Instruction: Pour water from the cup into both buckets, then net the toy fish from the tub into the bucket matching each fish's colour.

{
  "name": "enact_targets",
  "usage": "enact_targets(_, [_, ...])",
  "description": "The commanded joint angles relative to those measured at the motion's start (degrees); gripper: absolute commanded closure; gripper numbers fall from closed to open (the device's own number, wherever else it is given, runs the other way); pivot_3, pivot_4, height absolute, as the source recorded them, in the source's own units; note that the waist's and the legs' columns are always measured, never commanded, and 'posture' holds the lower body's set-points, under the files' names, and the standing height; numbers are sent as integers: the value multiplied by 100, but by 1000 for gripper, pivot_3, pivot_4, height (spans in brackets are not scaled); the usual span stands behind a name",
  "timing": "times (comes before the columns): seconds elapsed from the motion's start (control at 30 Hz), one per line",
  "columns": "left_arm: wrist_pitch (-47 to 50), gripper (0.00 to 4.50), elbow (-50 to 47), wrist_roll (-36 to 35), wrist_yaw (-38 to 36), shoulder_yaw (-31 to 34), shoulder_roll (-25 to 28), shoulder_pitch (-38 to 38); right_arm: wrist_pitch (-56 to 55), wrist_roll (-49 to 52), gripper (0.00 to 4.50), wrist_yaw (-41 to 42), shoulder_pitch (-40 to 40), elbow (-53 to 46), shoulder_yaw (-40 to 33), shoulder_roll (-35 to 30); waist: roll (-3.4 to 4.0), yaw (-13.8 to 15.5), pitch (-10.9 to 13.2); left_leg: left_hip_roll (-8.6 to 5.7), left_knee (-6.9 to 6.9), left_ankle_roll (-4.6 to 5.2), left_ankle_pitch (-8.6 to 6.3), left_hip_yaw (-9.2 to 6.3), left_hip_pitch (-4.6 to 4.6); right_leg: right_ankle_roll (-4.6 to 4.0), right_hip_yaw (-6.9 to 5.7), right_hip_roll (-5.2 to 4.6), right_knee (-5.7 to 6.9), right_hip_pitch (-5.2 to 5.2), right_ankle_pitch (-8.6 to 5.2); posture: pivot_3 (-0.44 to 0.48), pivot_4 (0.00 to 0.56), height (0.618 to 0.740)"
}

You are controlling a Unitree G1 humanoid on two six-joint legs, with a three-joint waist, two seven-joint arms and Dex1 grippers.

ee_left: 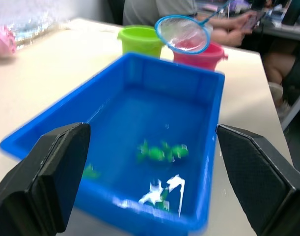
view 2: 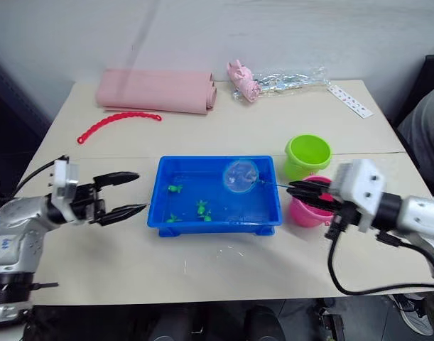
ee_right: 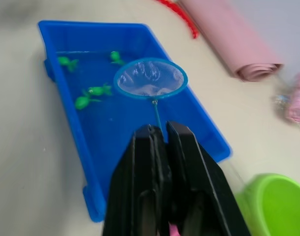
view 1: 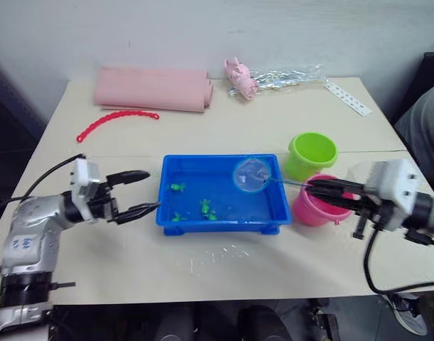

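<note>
The blue tub [view 1: 217,224] sits mid-table with several small green toy fish [view 1: 204,207] lying in shallow water. Above its right half hangs the net [view 1: 252,175], its light-blue ring tilted and no fish seen in the mesh. My right gripper [view 1: 310,189] is shut on the net's thin handle, just over the pink bucket [view 1: 310,212]. The lime green bucket [view 1: 311,155] stands behind the pink one. My left gripper [view 1: 153,190] is open beside the tub's left end, holding nothing. The cup is out of view.
At the back lie a rolled pink cloth [view 1: 153,89], a red bead chain [view 1: 114,122], a pale-pink pig toy [view 1: 240,78], a crinkly clear wrapper [view 1: 288,77] and a white strip [view 1: 348,98]. Water drops [view 1: 217,256] spot the table before the tub. A person [view 1: 422,121] sits at right.
</note>
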Motion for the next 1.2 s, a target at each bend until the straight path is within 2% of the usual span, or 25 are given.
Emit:
enact_targets(0.03, [-183, 31, -219, -62, -189, 330, 251, 409, -433, -756, 4500, 501, -537, 630, 678, 98, 0, -7, 0, 0, -3, -1, 0, 0, 0, 0, 0, 0, 0, -1, 0, 0, 150, 740])
enact_targets(0.13, [116, 31, -474, -252, -64, 505, 331, 771, -675, -1270, 4500, 762, -1155, 1266, 1309, 486, 0, -2, 1, 1, -7, -2, -2, 0, -1, -1, -1, 0, -2, -4, 0, 0, 150, 740])
enact_targets(0.37, [731, 31, -1273, -612, 168, 755, 374, 1399, -1077, -2042, 4500, 1528, -2052, 2162, 2141, 930, 2, -15, 1, 2, 1, 0, -5, -1, -2, -1, -1, -5, 2, -3, 0, 0, 150, 740])
enact_targets(0.53, [763, 31, -1428, -562, 201, 686, 401, 1444, -995, -2335, 4500, 1980, -2472, 2539, 2558, 1247, 1, -54, 1, 2, -1, -1, -5, 0, 0, -1, -1, -3, 6, -4, 0, 0, 150, 740])
enact_targets(0.77, [725, 31, -1301, -437, 69, 418, 538, 1152, -459, -2173, 4500, 2060, -2644, 2558, 2581, 1858, 1, -112, 1, 2, -2, -2, -5, -1, -1, -1, -4, -2, 6, -4, 0, 0, 150, 740])
enact_targets(0.93, [693, 31, -1186, -382, 19, 296, 612, 985, -382, -2124, 4500, 2326, -2536, 2587, 2550, 1886, 1, -121, 1, 1, -4, -4, -8, 0, -1, 0, -3, -2, 6, -5, 0, 0, 150, 740])
enact_targets(1.2, [703, 31, -1127, -388, 80, 302, 581, 899, -58, -1842, 4500, 2296, -2347, 2418, 2279, 1936, 2, -124, 1, 1, -6, -5, -9, 0, -1, -1, -3, -1, 5, -7, 0, 0, 150, 740])
